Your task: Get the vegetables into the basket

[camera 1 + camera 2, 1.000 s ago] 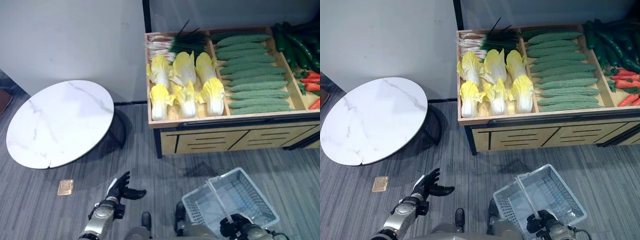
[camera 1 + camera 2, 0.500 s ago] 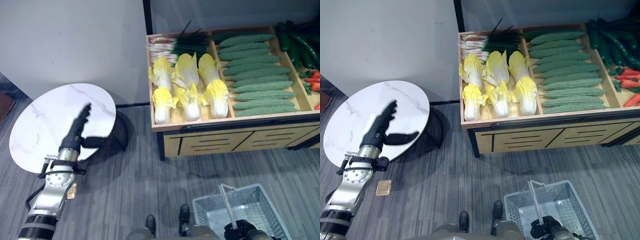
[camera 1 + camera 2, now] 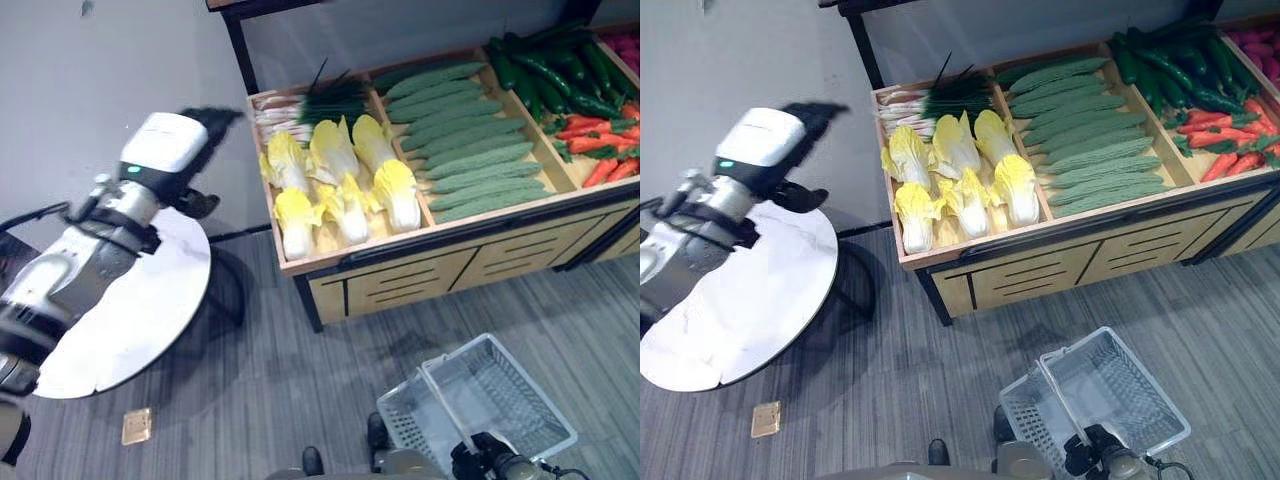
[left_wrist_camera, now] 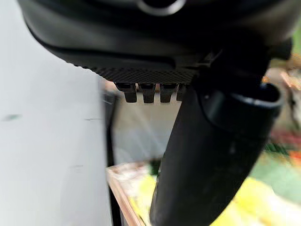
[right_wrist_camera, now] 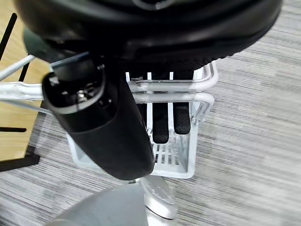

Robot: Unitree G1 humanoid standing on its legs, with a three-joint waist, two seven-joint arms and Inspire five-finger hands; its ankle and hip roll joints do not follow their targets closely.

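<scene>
The left hand (image 3: 200, 125) was raised high, just short of the far-left corner of the wooden produce stand (image 3: 330, 262), its dark fingers pointing toward the stand and blurred in both eye views. In its own wrist view the fingers (image 4: 148, 92) ran out in a straight row with nothing between them and the thumb (image 4: 207, 155), so the hand was spread and empty. Below and behind its forearm lay a round marble table (image 3: 140, 310). Beyond the fingertips lay the napa cabbages (image 3: 340, 180), heaped in the stand's leftmost bin, with spring onions (image 3: 300, 105) behind them; further right were bumpy green gourds (image 3: 470, 140), dark cucumbers (image 3: 545, 70) and carrots.

The step in hand looked like a reach for a first vegetable. To do it well, the hand would probably need to travel on over the stand's left edge, drop onto one cabbage across its thick middle, and wrap fingers and thumb round it rather than nip loose leaves.

Down at the lower right, the right hand (image 5: 160, 117) had its fingers hooked over the wire handle of the white basket (image 3: 1110, 395), carrying it empty above the carpet.

The eye views gave the whole layout of stand, bins and basket; the right wrist view alone made the curl over the handle plain, and the left wrist view alone settled that the reaching hand held nothing.
</scene>
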